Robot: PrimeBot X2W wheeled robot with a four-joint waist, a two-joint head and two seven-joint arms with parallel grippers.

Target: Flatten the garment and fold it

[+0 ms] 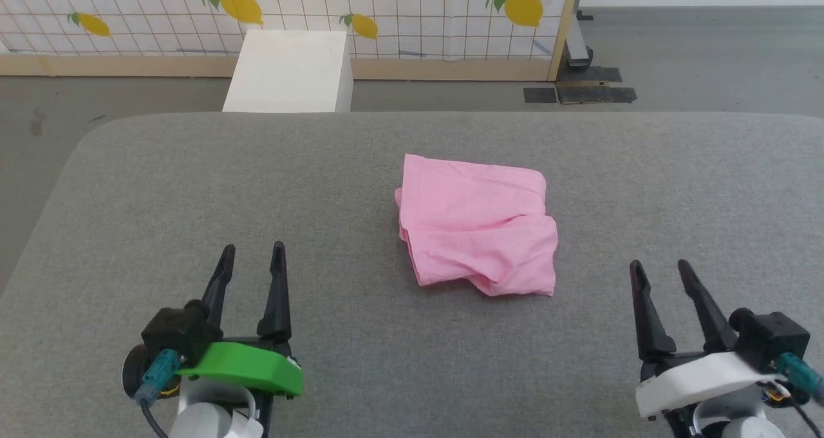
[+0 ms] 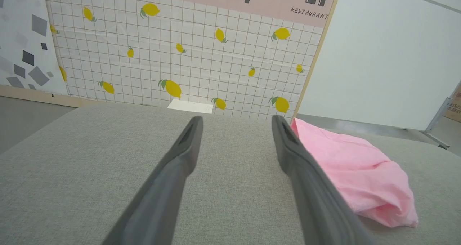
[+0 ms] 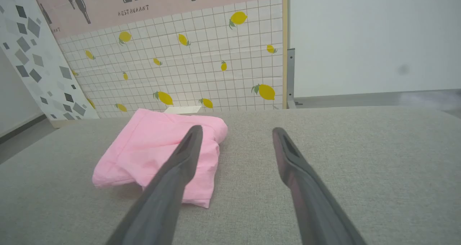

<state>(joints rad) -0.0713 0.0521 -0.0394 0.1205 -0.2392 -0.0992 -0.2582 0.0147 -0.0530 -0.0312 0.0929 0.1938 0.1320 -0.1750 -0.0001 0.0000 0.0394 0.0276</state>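
1. While it lay on the gray table [image 1: 193, 187], the pink garment [image 1: 476, 225] was bunched into a rough square, with soft folds and wrinkles across it.
2. It sat near the middle of the table, a little to the robot's right.
3. The left gripper [image 1: 252, 247] was at the near left, well apart from the garment. Its two dark fingers were spread wide and empty.
4. The right gripper [image 1: 660, 264] was at the near right, also apart from the garment. Its fingers were spread wide and empty too.
5. Both grippers pointed away from the robot, low over the table.
6. Past the far edge of the table, a white box [image 1: 290, 71] stood on the gray floor [image 1: 708, 58].
7. Behind the box was a white wall [image 1: 418, 13] with little squares and yellow lemons on it.
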